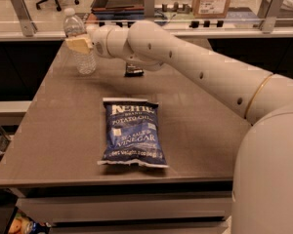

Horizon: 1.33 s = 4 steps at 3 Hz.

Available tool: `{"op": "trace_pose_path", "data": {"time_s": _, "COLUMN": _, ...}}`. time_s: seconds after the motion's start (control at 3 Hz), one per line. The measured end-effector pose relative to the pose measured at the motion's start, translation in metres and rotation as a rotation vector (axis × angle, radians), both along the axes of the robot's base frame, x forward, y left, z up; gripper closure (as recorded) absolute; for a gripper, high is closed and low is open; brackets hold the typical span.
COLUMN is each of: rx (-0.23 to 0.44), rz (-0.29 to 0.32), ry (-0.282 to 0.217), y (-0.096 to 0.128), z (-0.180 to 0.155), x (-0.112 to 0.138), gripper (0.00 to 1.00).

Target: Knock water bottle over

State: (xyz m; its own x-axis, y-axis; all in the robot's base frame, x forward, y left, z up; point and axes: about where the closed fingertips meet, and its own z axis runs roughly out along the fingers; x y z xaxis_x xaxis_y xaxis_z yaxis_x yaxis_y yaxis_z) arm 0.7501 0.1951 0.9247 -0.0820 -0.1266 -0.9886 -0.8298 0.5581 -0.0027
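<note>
Bottle (84, 62) upright at bench (200, 123) 11 o'clock corner. Gripper (79, 44) against its upper body from 3 o'clock; high contact likely for tipping leverage. Gripper opening: cannot tell. Bag (132, 133) flat at bottle's 5 o'clock, well apart.

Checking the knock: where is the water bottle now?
In the camera view, the water bottle stands upright near the table's far-left corner, the gripper at its middle, the chip bag in front.
</note>
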Motion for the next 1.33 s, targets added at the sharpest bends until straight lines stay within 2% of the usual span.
{"op": "trace_pose_path", "data": {"time_s": 0.33, "rx": -0.081, "rz": -0.006, "ry": 0.026, "y": -0.008, "z": 0.003, "x": -0.001, "gripper": 1.0}}
{"op": "trace_pose_path", "data": {"time_s": 1.0, "rx": -0.288, "rz": -0.016, "ry": 0.086, "y": -0.022, "z": -0.001, "x": -0.008, "gripper": 1.0}}
{"op": "trace_pose_path", "data": {"time_s": 1.33, "rx": -0.381, "rz": -0.035, "ry": 0.096, "y": -0.029, "z": 0.0, "x": -0.012, "gripper": 1.0}}
